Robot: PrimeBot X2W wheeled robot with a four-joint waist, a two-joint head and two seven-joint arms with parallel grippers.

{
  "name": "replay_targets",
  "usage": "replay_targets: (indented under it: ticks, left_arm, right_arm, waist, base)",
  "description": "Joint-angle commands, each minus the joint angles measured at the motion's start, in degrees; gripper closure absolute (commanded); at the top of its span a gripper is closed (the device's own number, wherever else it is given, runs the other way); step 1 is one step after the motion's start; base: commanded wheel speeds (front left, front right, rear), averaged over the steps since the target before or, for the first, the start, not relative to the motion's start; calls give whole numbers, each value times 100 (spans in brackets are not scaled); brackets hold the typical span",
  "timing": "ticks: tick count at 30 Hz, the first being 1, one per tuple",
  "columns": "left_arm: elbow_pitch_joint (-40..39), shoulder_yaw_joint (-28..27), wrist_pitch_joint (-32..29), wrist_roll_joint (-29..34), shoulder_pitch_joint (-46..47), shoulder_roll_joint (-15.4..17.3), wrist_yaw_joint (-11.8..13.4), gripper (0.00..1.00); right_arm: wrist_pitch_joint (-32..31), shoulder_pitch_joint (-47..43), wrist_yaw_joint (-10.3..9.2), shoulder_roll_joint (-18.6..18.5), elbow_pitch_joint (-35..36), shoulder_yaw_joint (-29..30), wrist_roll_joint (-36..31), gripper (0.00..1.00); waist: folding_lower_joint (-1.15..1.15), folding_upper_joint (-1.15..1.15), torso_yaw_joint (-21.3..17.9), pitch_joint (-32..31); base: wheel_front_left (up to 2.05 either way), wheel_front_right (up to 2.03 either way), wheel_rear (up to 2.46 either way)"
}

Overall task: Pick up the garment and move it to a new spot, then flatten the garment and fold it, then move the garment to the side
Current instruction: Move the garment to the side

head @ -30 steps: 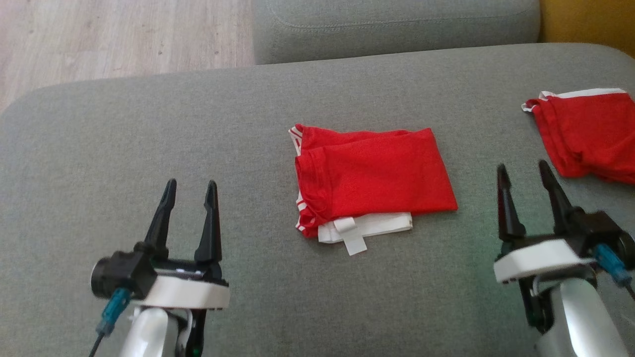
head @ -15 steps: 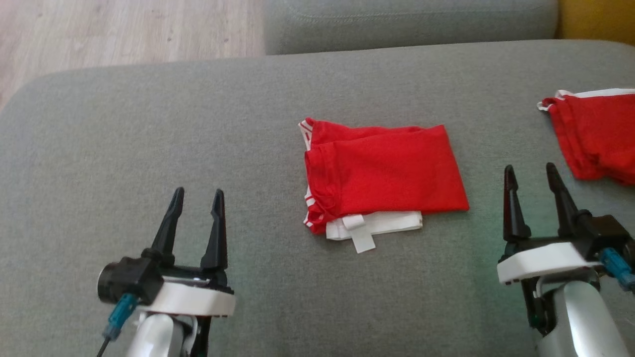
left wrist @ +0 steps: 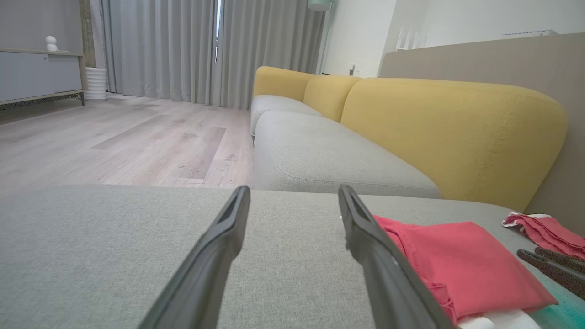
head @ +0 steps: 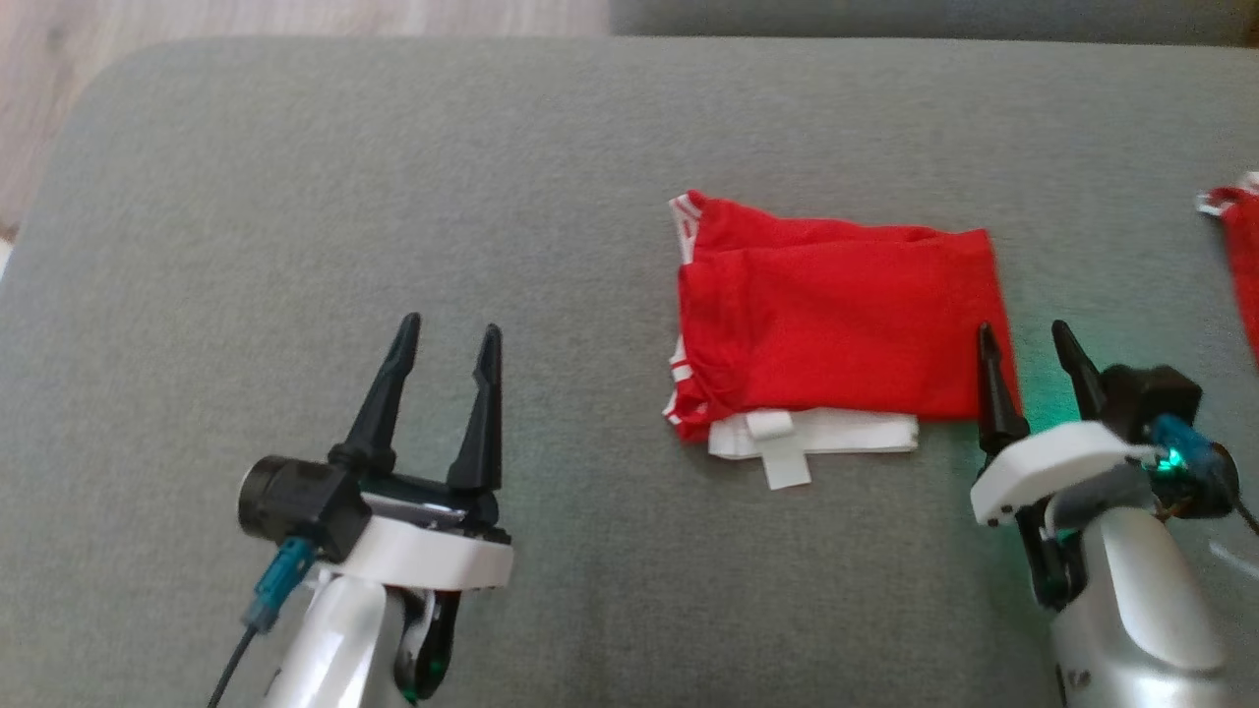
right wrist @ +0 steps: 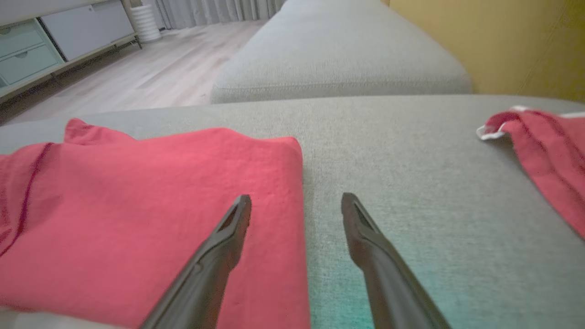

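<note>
Red garment [head: 836,324] lies folded on the sofa [head: 295,197], long axis running side to side, its short edge between the spread fingers of my right end effector [head: 1023,329]. I've got my left end effector [head: 450,324] spread too, well apart, so the right arm's nearer.

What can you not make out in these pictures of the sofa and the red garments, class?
1. Second red garment: cut off by the right edge of the head view and of the right wrist view; full shape unknown.
2. White layer: head view, mostly covered by the folded red garment.
3. Right gripper: head view, whether a finger touches that garment is unclear.
</note>
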State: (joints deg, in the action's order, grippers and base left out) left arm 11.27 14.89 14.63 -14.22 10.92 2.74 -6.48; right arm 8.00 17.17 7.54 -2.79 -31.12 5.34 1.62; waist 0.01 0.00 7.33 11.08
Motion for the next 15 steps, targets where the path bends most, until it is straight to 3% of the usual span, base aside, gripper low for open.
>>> replay_targets:
  ticks: [1, 11, 12, 13, 14, 15]
  left_arm:
    - [-193, -113, 37, -35, 194, 14, 38, 0]
    - [-142, 35, 37, -23, 260, 14, 56, 0]
    - [-142, 31, 37, -14, 261, 14, 55, 0]
    - [-141, 25, 37, -5, 263, 14, 54, 0]
    - [-139, 20, 37, 16, 265, 14, 53, 0]
    - [-136, 16, 37, 33, 265, 14, 52, 0]
  right_arm:
    - [-26, 243, -5, -10, 52, -103, 49, 0]
    - [-287, 817, -5, -10, -1273, -47, 335, 0]
    - [-266, 850, -5, -10, -1370, -68, 311, 8]
    - [-222, 882, -5, -10, -1446, -86, 282, 71]
    - [-134, 915, -5, -10, -1503, -113, 234, 100]
    - [-46, 949, -5, -10, -1555, -132, 186, 100]
  waist:
    - [-1, 0, 147, 126]
    - [-1, 0, 374, 285]
    - [-1, 0, 376, 288]
    - [-1, 0, 372, 286]
    - [-1, 0, 357, 276]
    - [-1, 0, 331, 262]
  base:
    - [0, 0, 0]
    - [0, 0, 0]
    - [0, 0, 0]
    - [0, 0, 0]
    - [0, 0, 0]
    - [0, 0, 0]
